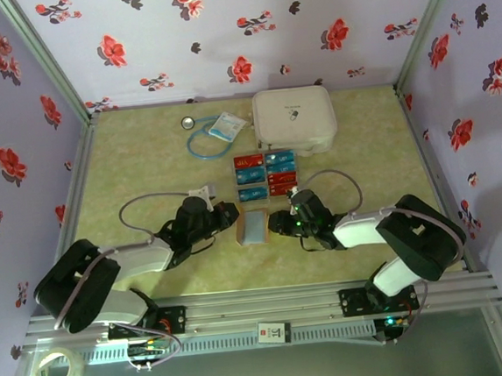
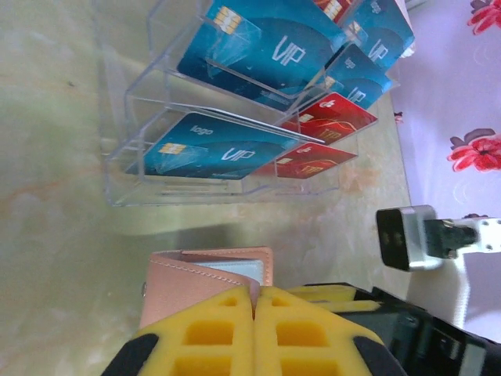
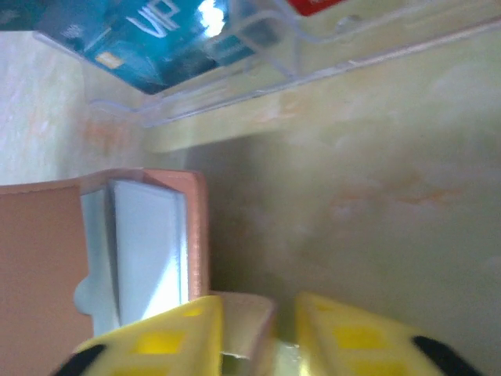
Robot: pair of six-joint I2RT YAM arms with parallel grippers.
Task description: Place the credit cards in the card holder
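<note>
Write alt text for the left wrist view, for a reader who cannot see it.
The left end effector, yellow padded fingers pressed shut, sits at the near edge of a pinkish card holder on a pale green table. Beyond it, a clear tiered rack holds blue and red credit cards.

Both the left arm (image 1: 109, 271) and the right arm (image 1: 395, 228) had glossy black joints, white link shells and thin grey cables (image 1: 138, 200). Their fingers (image 2: 211, 333) were yellow foam, cut into square cells and black on the outer sides.
</note>
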